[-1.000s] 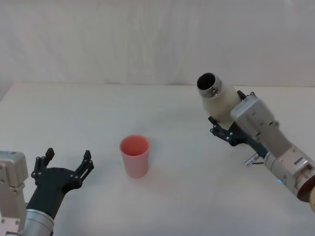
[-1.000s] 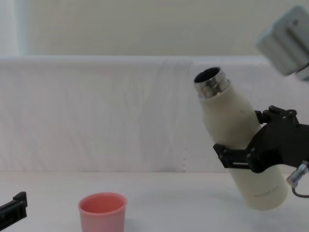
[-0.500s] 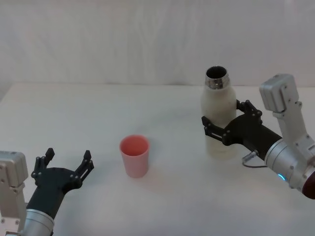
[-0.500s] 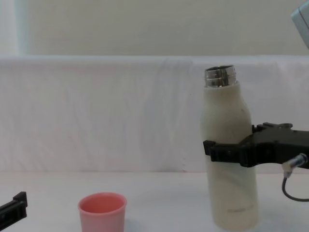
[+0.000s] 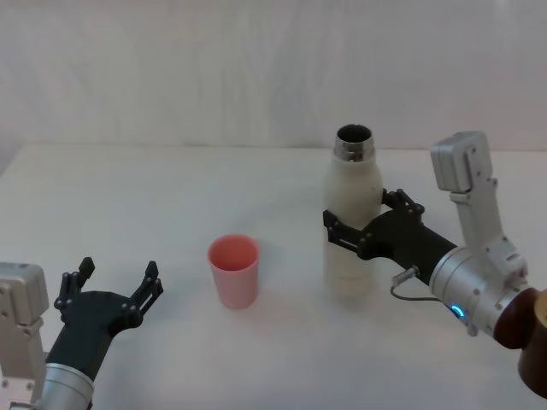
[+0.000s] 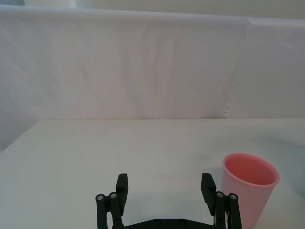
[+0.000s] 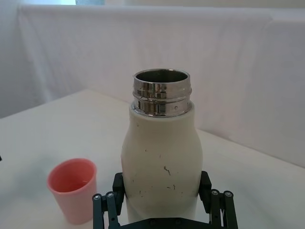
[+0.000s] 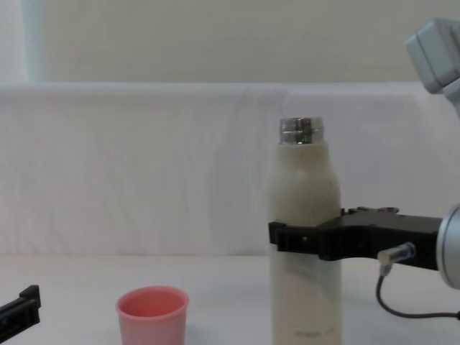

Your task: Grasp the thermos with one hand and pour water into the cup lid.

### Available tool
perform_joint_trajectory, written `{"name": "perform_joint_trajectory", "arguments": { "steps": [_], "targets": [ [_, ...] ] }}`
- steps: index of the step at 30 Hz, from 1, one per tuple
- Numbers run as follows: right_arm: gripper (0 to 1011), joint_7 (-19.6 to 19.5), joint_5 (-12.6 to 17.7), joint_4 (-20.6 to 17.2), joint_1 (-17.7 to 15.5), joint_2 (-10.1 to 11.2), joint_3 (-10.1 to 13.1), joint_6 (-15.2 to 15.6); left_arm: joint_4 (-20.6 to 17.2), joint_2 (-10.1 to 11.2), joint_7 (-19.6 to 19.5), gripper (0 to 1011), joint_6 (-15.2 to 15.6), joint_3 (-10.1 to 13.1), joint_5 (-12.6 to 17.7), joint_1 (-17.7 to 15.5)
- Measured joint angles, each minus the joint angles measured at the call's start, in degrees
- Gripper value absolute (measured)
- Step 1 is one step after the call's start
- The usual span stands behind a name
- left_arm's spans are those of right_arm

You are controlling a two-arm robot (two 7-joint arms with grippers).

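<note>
We see thermos (image 5: 352,224) upright above white surface (image 5: 171,196), long axis vertical, open steel neck pointing up. Right gripper (image 5: 352,232) reaches in from right, jaws pinching thermos around mid-body. Cup lid (image 5: 233,270) stands upright, mouth up, well left of thermos, bare surface between them. Left gripper (image 5: 109,289) low near front-left edge, jaws spread, holding nothing, near cup lid but apart. We note open room across surface behind both, up to white backdrop.

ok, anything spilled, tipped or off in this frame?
Nothing stands out. The thermos is upright in the right gripper, the cup lid upright beside it on a dry table. The left gripper is open.
</note>
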Motion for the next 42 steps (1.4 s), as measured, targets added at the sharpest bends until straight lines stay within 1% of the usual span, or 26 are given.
{"name": "perform_joint_trajectory", "arguments": {
  "steps": [4, 11, 25, 42],
  "targets": [
    [955, -0.24, 1.15, 0.55, 0.13, -0.29, -0.79, 0.21, 0.0, 0.0, 0.0, 1001, 0.0, 0.0, 0.0, 0.0],
    [955, -0.67, 2.45, 0.89, 0.1, -0.14, -1.42, 0.26, 0.0, 0.0, 0.0, 1001, 0.0, 0.0, 0.0, 0.0],
    [955, -2.01, 4.13, 1.38, -0.05, 1.45, -2.76, -0.12, 0.0, 0.0, 0.0, 1001, 0.0, 0.0, 0.0, 0.0],
    [955, -3.85, 5.59, 2.05, 0.65, 3.26, -5.03, -0.95, 0.0, 0.0, 0.0, 1001, 0.0, 0.0, 0.0, 0.0]
  ]
}}
